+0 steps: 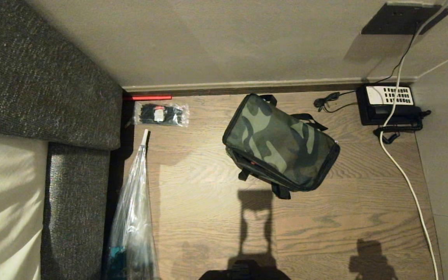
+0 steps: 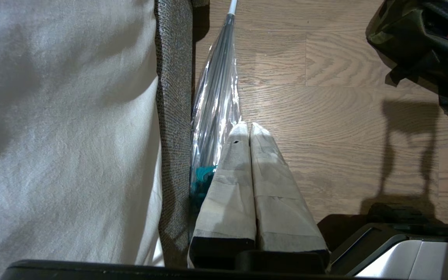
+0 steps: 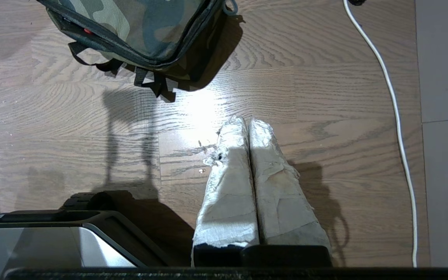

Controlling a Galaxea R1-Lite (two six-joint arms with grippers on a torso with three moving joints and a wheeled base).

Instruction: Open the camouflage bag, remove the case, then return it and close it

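The camouflage bag (image 1: 280, 142) lies closed on the wooden floor in the head view, turned at an angle, with black straps at its near edge. Its corner shows in the left wrist view (image 2: 426, 42) and its near side in the right wrist view (image 3: 146, 31). The case is hidden. My left gripper (image 2: 249, 126) is shut and empty above the floor, well short of the bag and beside the wrapped umbrella. My right gripper (image 3: 247, 121) is also shut and empty, over bare floor nearer me than the bag. Neither gripper shows in the head view, only shadows.
A grey fabric sofa edge (image 1: 76, 186) with a pale cushion borders the left. A plastic-wrapped umbrella (image 1: 134, 217) lies along it. A clear packet of black cable ties (image 1: 161, 114) lies near the wall. A black telephone (image 1: 389, 103) and a white cable (image 1: 406, 179) are on the right.
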